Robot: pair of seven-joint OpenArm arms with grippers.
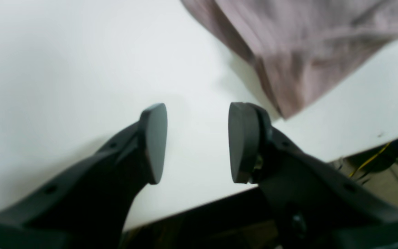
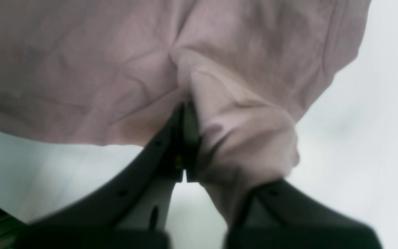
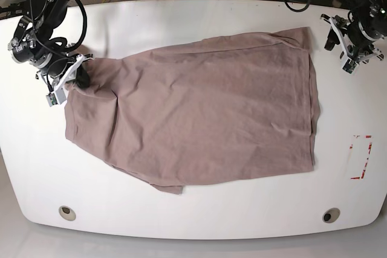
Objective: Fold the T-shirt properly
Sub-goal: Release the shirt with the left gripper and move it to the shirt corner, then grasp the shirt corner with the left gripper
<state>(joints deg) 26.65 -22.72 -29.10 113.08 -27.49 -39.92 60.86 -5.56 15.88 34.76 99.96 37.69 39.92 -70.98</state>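
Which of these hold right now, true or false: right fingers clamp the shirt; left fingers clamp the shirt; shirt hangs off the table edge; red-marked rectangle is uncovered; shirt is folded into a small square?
1. The right gripper has its fingers closed on the T-shirt. True: a bunch of cloth is pinched there.
2. The left gripper grips cloth. False: its fingers stand apart over bare table, with nothing between them.
3. The T-shirt hangs over the table's edge. False: all of it lies on the tabletop.
4. The red-marked rectangle is uncovered. True: it sits beside the shirt, apart from it.
5. The T-shirt is folded into a small square. False: it lies spread wide, rumpled near the right gripper.
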